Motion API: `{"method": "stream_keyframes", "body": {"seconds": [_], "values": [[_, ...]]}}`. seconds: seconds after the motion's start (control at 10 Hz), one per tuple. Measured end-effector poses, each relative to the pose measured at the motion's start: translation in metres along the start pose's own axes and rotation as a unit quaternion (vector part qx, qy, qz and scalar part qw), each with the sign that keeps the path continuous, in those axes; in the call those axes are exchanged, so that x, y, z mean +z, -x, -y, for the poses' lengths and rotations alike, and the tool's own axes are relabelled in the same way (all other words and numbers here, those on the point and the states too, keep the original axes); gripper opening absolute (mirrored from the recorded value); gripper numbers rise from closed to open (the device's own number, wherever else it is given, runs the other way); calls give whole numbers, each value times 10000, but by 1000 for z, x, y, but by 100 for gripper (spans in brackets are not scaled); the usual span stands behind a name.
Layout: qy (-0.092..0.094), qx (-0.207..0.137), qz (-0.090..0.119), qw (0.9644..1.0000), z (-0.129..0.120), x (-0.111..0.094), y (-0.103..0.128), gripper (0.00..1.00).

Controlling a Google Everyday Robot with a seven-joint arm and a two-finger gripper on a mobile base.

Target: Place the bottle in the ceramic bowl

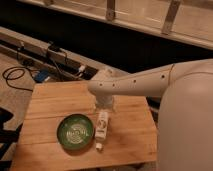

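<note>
The slim whitish bottle (102, 125), small white cap nearest the camera, lies on the wooden table (50, 102) just right of the green ringed ceramic bowl (75, 132). The gripper (104, 104) hangs right of the bowl, behind it; it is part open. Dark cables (15, 75) lie on the floor far behind the bowl.

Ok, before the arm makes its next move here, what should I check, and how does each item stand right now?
1. The bottle lies flat on the table, in plain view: ok.
2. The bowl is upright with nothing in it: ok.
3. A gap between the bottle and the bowl's rim: cannot tell.
4. The end effector is over the bottle's far end: ok.
5. The bottle is gripped: not ok.
6. The bottle is in the bowl: not ok, it is beside it.
</note>
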Motion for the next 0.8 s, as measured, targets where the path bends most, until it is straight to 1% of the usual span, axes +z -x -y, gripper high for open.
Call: {"method": "stream_keyframes", "body": {"seconds": [0.2, 0.4, 0.6, 0.7, 0.8], "values": [[61, 157, -117, 9998, 3, 17, -7, 65], [166, 337, -209, 9991, 9, 26, -10, 65], [215, 342, -273, 9988, 4, 33, -11, 65], [246, 332, -256, 9988, 2, 32, -11, 65], [237, 329, -262, 9988, 2, 33, -11, 65]]}}
